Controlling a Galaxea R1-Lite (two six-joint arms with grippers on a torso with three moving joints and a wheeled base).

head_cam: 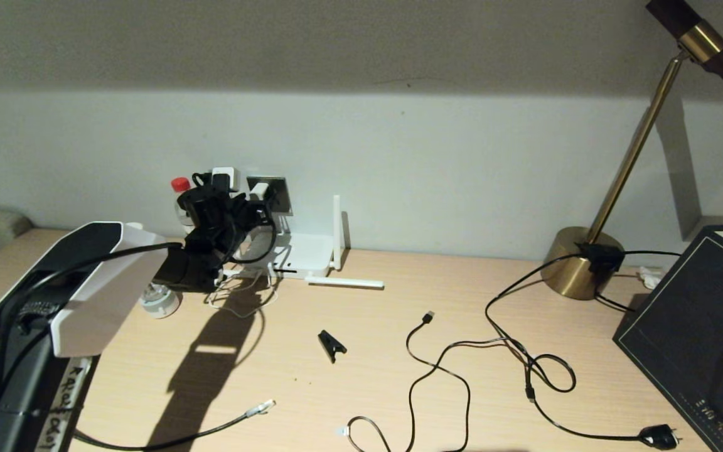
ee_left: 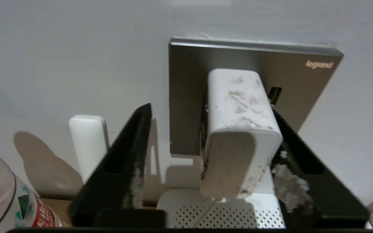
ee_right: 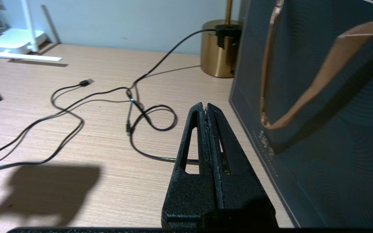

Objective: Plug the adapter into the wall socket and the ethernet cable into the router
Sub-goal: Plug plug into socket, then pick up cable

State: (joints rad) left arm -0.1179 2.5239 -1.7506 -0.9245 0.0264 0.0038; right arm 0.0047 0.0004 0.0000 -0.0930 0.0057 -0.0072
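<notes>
The white adapter sits pushed into the grey wall socket, its thin cord hanging down over the white router. My left gripper is open around the adapter: one finger stands well clear of it, the other lies close along its side. In the head view that gripper is up at the wall socket, above the router. The ethernet cable lies loose at the desk's near left, its clear connector tip pointing right. My right gripper hovers shut and empty over the desk beside a dark bag.
A red-capped bottle stands left of the socket. A thin black USB cable and a black clip lie mid-desk, a black plug at the near right. A brass lamp and a dark bag stand at the right.
</notes>
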